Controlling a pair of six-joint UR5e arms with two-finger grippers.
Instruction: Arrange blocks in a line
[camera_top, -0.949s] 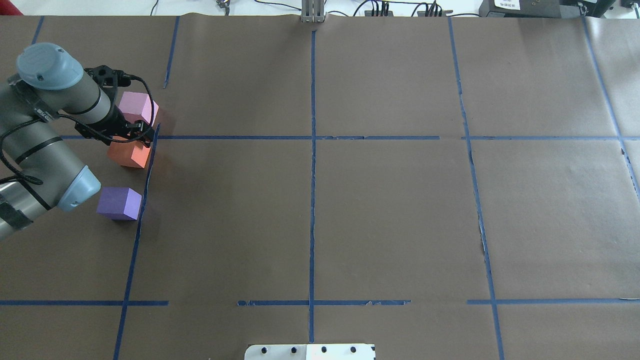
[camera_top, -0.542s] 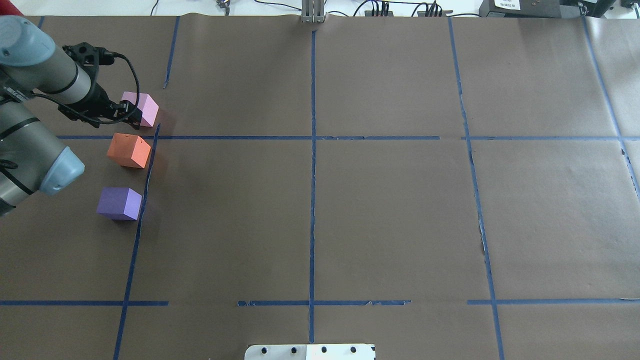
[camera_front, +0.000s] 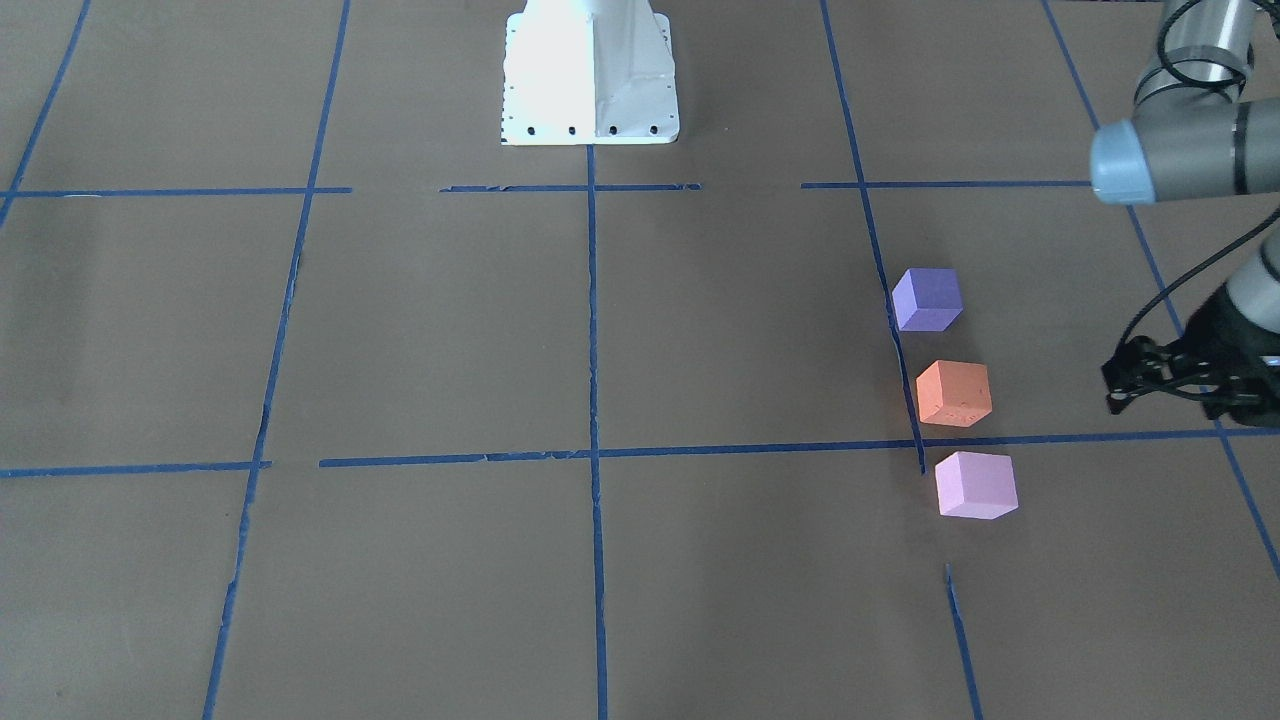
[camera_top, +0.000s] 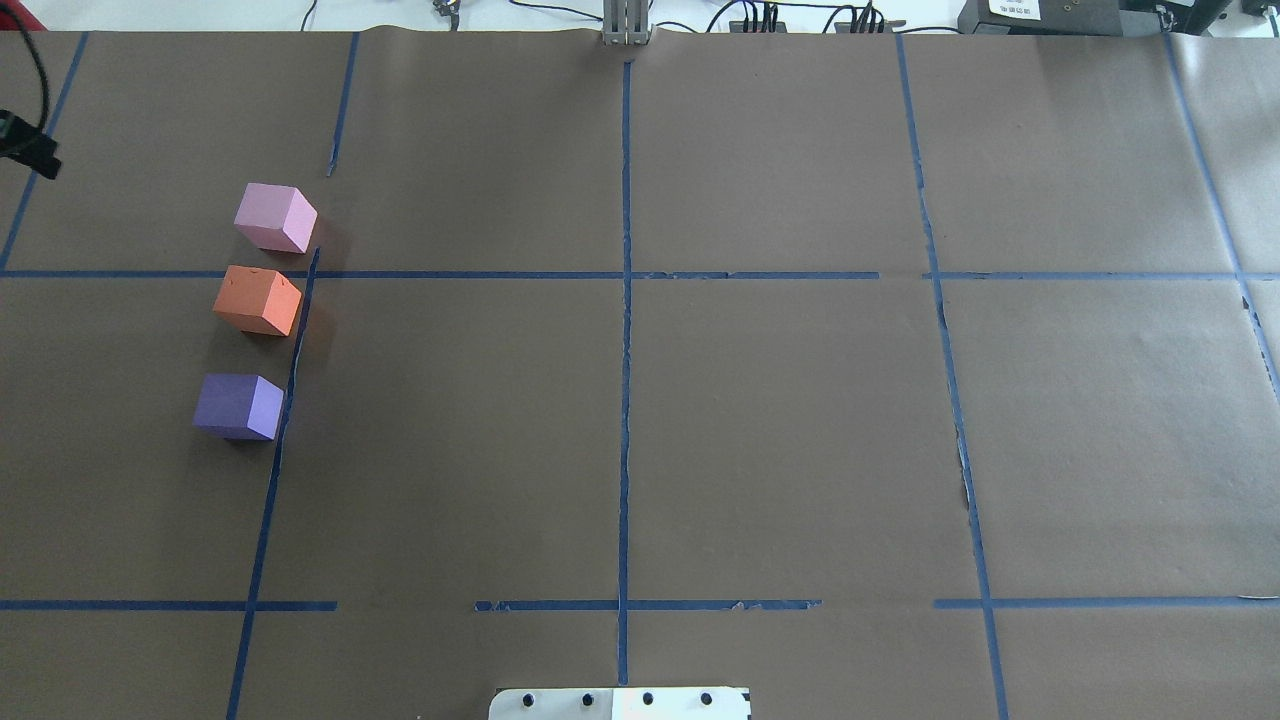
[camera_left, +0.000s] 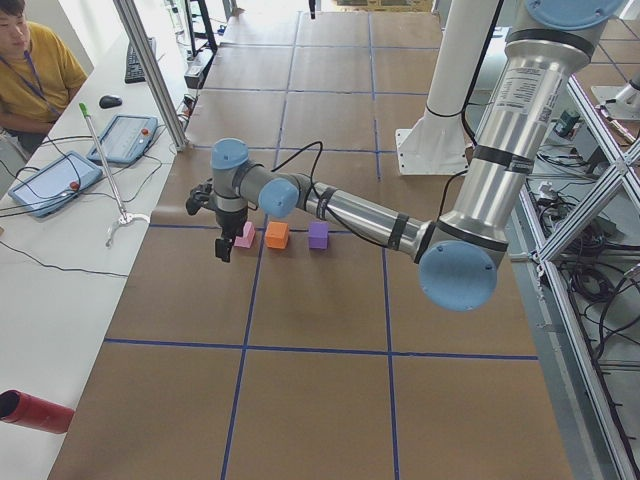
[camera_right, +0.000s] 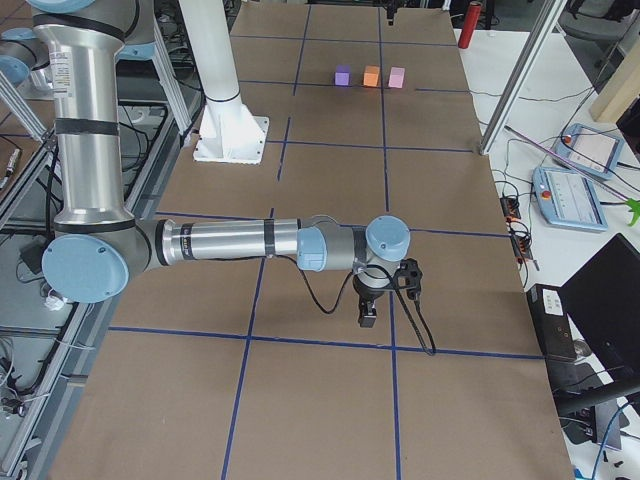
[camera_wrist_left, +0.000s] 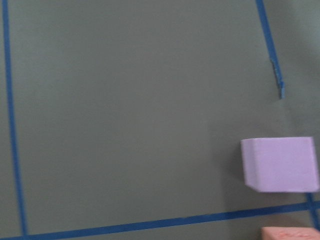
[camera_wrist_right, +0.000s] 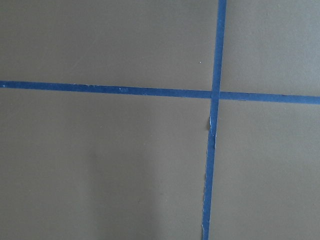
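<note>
Three cubes stand in a short row along a blue tape line on the brown paper: the pale pink block (camera_top: 275, 217), the orange block (camera_top: 258, 300) and the violet-purple block (camera_top: 238, 406). They also show in the front view: purple (camera_front: 927, 299), orange (camera_front: 953, 393), pink (camera_front: 975, 485). My left gripper (camera_front: 1118, 388) hangs to the side of the row, apart from the blocks; it looks open and is empty. Only a tip of it shows at the overhead view's left edge (camera_top: 30, 155). My right gripper (camera_right: 367, 315) hovers far from the blocks; I cannot tell whether it is open or shut.
The white robot base plate (camera_front: 590, 70) sits at the table's middle near edge. Blue tape lines (camera_top: 625, 350) divide the paper into squares. An operator (camera_left: 35, 70) sits beyond the table's far side with tablets (camera_left: 125, 138) and cables.
My left gripper was over the orange block, then beside the pink one, and has drawn away to the left, nearly out of the overhead view. The three blocks have not moved.
</note>
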